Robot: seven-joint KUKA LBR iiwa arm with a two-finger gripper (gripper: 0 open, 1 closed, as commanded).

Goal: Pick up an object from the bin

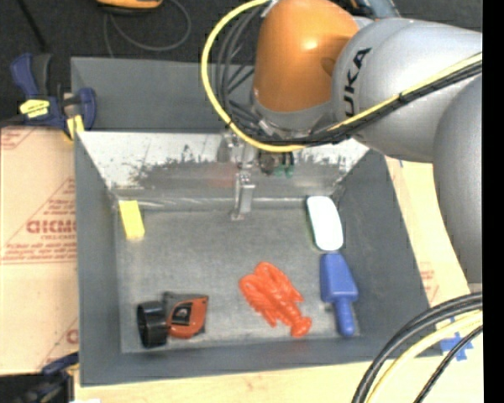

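Observation:
My gripper (239, 211) hangs near the back wall of the bin, about mid-width, over bare floor. A white oval thing (325, 222) lies to its right by the right wall. An orange lobster-shaped toy (274, 299) rests toward the front, below the gripper in the view. At the left wall, level with the gripper, sits a small yellow block (132, 221). The gripper touches none of them.
A blue scoop-like tool (338, 290) lies at the front right, just below the white oval. A black and orange tape measure (172, 318) sits in the front left corner. The arm with its orange cover reaches in over the bin's back right.

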